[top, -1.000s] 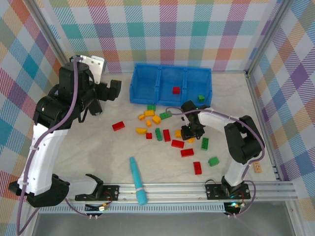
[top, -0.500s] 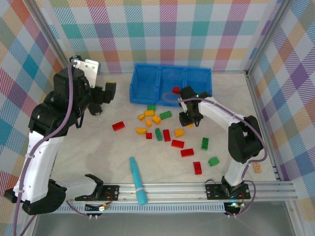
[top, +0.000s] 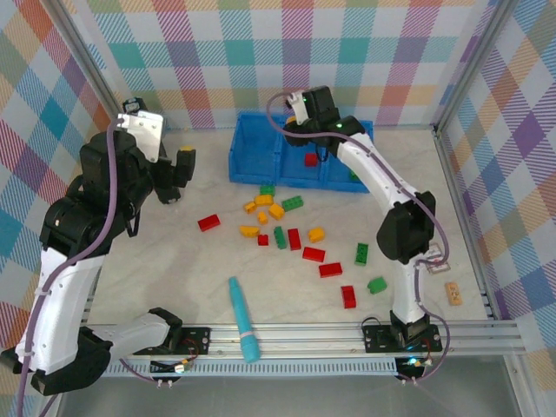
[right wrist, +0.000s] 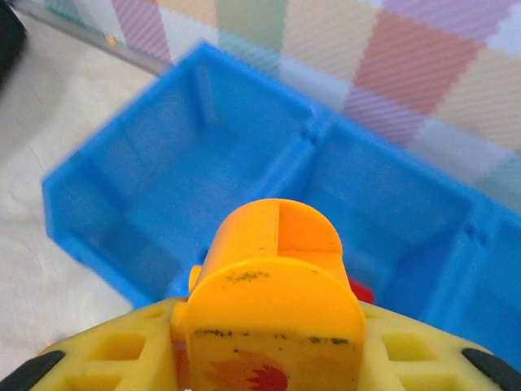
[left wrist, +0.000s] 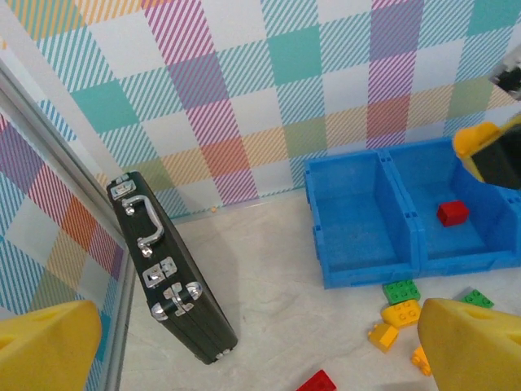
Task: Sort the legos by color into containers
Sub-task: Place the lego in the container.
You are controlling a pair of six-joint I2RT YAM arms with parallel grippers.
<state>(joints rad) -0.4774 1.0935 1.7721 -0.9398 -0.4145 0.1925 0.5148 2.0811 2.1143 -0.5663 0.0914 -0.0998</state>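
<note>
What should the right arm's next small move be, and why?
Probably shift the right pincer left over the blue bin's empty left compartment, then open. It seems to grip a yellow-orange brick above the divider; the middle compartment holds a red brick, the right one a green brick.

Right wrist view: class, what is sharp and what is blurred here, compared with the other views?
Right wrist view: the right gripper up close is crisp, the blue bin behind is soft. Left wrist view: the bin is sharp, the left gripper's fingers blurred. Top external view: evenly sharp.
</note>
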